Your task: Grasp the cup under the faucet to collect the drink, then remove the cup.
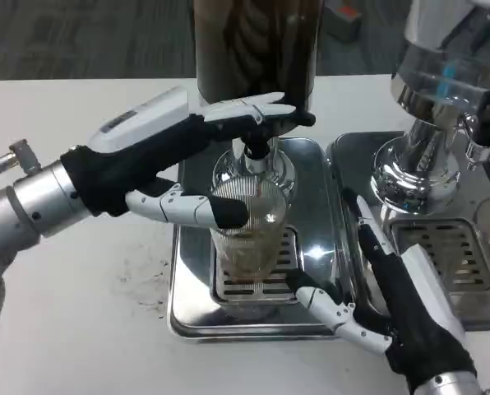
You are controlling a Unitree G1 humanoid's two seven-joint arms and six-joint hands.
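Centrally, a clear ribbed plastic cup (249, 230) stands upright on the slotted grate of a steel drip tray (311, 189), directly below the black faucet (256, 150) of a dark-bodied drink dispenser (257, 49). Thin layer of brownish liquid at cup bottom; level hard to read through the ribbing.

Left robot hand (191, 160) reaches in from the left. Upper fingers lie across the faucet lever area, fingertips (298, 115) at the dispenser front. Thumb hovers above the cup near its rim, not touching it. The cup is not clamped.

Right robot hand (385, 300) lies low at the tray's front right, released, fingers apart. One finger extends along the ridge between the two trays; thumb tip sits near the grate's corner, apart from the cup.

Second dispenser (442, 107), chrome base with clear bowl, stands on its own drip tray (442, 255) to the right. White worktop (80, 288) shows faint smudges left of the tray.
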